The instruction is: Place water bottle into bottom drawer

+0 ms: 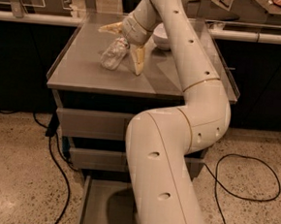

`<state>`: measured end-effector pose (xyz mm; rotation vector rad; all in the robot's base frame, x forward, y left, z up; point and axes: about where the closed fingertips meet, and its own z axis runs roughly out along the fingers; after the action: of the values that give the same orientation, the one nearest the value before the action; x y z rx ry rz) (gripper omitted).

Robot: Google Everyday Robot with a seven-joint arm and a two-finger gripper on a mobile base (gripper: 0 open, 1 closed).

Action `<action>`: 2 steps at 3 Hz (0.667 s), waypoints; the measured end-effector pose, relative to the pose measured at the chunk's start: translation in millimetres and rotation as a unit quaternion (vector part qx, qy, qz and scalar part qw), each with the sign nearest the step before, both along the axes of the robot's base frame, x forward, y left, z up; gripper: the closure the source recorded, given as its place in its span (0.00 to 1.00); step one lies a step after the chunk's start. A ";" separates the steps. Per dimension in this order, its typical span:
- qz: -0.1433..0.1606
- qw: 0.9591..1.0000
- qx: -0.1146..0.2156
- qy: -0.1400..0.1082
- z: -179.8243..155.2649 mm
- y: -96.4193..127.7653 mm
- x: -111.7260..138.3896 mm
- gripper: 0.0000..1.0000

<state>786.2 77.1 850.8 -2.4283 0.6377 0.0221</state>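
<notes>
Bottle (113,54) lies on its side; gripper (120,50) straddles it, fingers spread for a grasp; drawer (102,201) stands open below it.

The clear, crinkled water bottle (114,53) lies on its side on the bench (81,68), between the spread fingers of the pincer (119,51). The grey bottom drawer (101,205) stands pulled out below.

The end effector (120,50) sits over the counter (80,77), straddling the bottle (110,58); the bowl (161,37) lies right of it, the bottom drawer (103,208) far below.
</notes>
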 end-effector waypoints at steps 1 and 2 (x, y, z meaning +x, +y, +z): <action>0.000 1.000 0.001 -0.004 5.5 5.3 -0.3 0.00; 0.000 1.000 -0.011 -0.009 13.7 10.7 -2.4 0.00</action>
<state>783.8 87.8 864.5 -2.4474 0.6338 -0.0086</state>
